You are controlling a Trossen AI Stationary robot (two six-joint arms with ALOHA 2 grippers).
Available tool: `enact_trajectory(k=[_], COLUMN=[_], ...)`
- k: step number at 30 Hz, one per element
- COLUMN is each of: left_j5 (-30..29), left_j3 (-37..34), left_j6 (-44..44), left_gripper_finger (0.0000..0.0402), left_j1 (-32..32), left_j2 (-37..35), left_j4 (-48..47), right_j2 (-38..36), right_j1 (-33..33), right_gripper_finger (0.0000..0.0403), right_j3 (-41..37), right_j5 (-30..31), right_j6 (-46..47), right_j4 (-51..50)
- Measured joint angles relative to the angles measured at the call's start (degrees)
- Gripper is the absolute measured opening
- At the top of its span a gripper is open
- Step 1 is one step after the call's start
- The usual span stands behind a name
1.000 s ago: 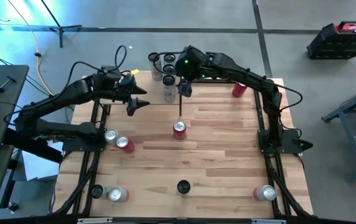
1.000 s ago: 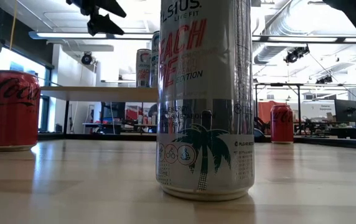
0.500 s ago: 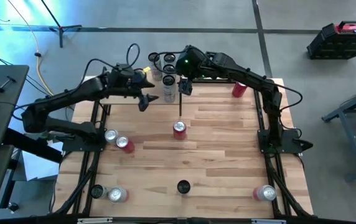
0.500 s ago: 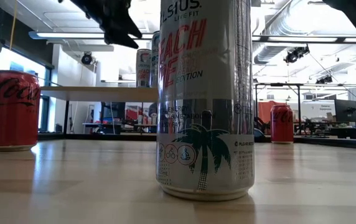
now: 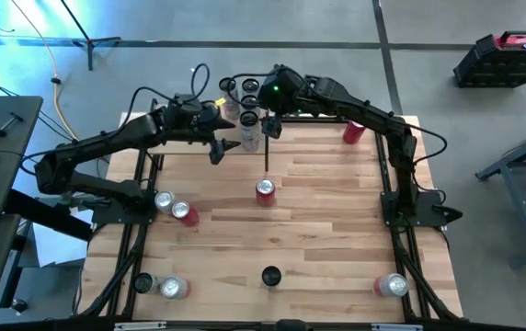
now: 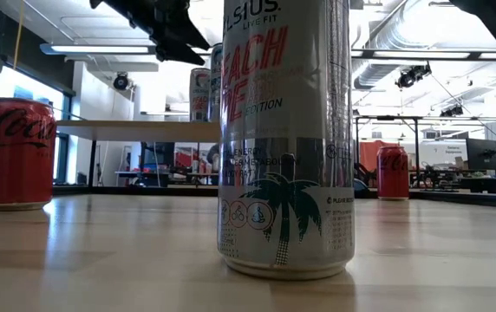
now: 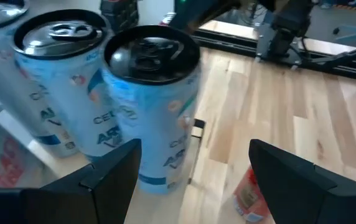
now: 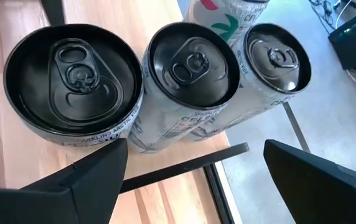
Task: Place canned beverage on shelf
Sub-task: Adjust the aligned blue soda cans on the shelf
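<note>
Several tall white-and-blue cans [image 5: 249, 129] stand upright in a cluster on the raised light-wood shelf [image 6: 135, 130] at the table's far middle. My left gripper [image 5: 225, 147] is open and empty, just left of the cluster. In its wrist view the nearest black-topped can [image 7: 153, 112] stands ahead, between the fingers and apart from them. My right gripper [image 5: 268, 124] is open and empty above the cluster. Its wrist view looks down on three can tops [image 8: 193, 62]. A red can [image 5: 265, 191] stands on the table near a thin black shelf post [image 5: 266, 156].
Loose cans stand about the table: two at the left [image 5: 173, 207], two at the near left [image 5: 162, 287], one at the near right [image 5: 392, 285], a red one at the far right [image 5: 352, 131]. A tall can [image 6: 287, 139] fills the low view.
My left gripper has moved toward the table's right and far edges, closing on the cans on the shelf. It has stayed open.
</note>
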Motion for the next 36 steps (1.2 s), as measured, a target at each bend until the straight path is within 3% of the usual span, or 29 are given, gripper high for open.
enact_trajectory(k=[4,11,19,36], left_j5=[-0.1,-6.7,-2.8,-4.4], left_j3=[0.0,0.0,0.0,0.0], left_j6=[-0.4,1.4,1.5,1.1], left_gripper_finger=[0.0290,0.0290,0.0290,0.0290], left_j1=[-1.3,-0.3,0.2,-1.6], left_j2=[0.0,0.0,0.0,0.0], left_j4=[0.0,0.0,3.3,3.1], right_j2=[0.0,0.0,0.0,0.0], right_j1=[0.0,0.0,0.0,0.0], right_gripper_finger=[0.0362,0.0362,0.0362,0.0362], right_j3=[0.0,0.0,0.0,0.0], right_j5=[0.0,-1.0,-1.0,-0.4], right_j6=[-0.2,-0.2,0.2,0.0], right_j4=[0.0,0.0,0.0,0.0])
